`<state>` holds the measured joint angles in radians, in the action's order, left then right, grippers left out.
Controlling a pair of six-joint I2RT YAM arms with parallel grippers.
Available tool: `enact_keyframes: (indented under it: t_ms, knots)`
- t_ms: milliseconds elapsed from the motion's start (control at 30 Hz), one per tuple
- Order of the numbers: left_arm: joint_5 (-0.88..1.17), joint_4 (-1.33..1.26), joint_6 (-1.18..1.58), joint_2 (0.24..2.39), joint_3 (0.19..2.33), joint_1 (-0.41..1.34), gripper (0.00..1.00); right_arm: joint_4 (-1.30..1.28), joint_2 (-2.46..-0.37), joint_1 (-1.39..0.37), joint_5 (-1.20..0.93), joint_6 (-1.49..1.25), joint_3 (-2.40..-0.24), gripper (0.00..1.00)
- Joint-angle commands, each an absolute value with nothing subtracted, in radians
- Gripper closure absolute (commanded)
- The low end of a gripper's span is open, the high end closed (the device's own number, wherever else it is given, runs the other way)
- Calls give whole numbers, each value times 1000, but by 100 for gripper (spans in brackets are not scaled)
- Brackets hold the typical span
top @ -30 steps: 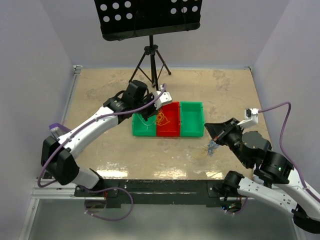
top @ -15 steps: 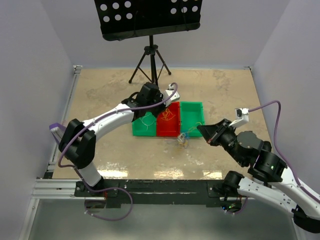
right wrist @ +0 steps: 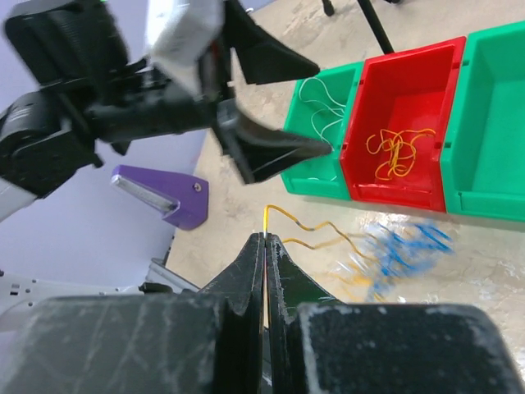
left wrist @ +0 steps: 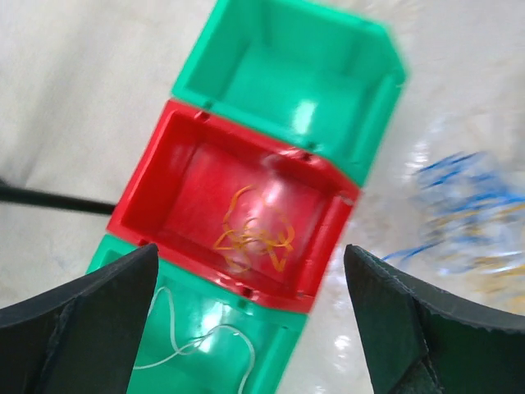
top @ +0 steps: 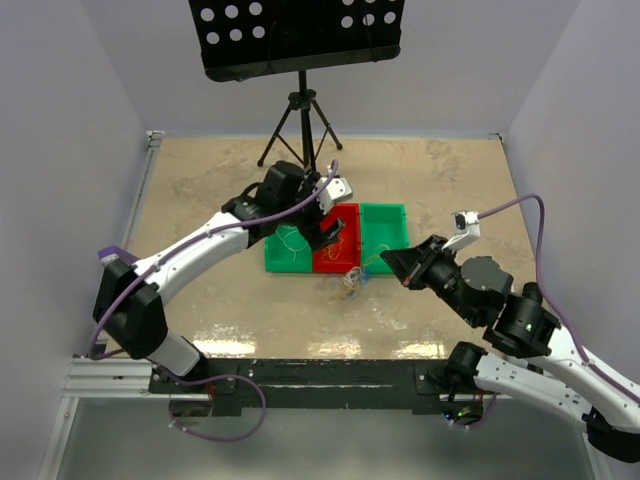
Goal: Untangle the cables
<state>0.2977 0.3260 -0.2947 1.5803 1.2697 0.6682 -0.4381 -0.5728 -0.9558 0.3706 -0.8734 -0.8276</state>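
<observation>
Right gripper [right wrist: 265, 240]: jaws pressed together, clamped on the end of a yellow-orange strand [right wrist: 279, 210], which is seen running from the tips toward the lower right of the right wrist view and into the cable clump [right wrist: 394, 256]. The clump, blue and yellow-orange strands mixed, is found hanging from that strand over the bare bench [top: 450, 180], just below the red bin [top: 330, 266] at the centre of the overhead view and outside every bin. The strand is judged to be pinched by its free end so that it can be drawn clear of the blue ones. Left gripper [top: 325, 236]: jaws spread wide, nothing between them, hung over the red bin. A drop-off there is suggested, since loose orange strands [left wrist: 250, 234] are seen lying on that bin's floor. A white strand [left wrist: 175, 332] is noted in the near green bin [left wrist: 205, 308] at the lower left of the left wrist view; the far green bin [left wrist: 246, 74] at the top of that view is seen with nothing in it. Sorting by colour, one bin each, is inferred, with the bare bin presumably kept for blue. The clump is blurred in both wrist views, so its strand count cannot be told. The task is judged part done: blue and yellow-orange are not yet parted.
</observation>
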Motion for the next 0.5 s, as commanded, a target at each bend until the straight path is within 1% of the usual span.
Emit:
enact_keyframes:
  t_ms: [0,100,200,333,467]
  knots:
    - [621,431,-275,1468,1221,667,0,-354,-581,-959,333,-845,-830,100]
    - [768,443,-291,1454,1128,669,0,-315,-600,-959,304,-828,-839,100]
    - [821,384,-281,1451,1034,670,0,-273,-624,-962,267,-815,-848,100]
    - [916,299,-212,1479,1005,679,0,-236,-658,-960,247,-805,-857,100]
    - [968,223,-147,1509,1019,713,0,-222,-681,-960,239,-801,-877,100]
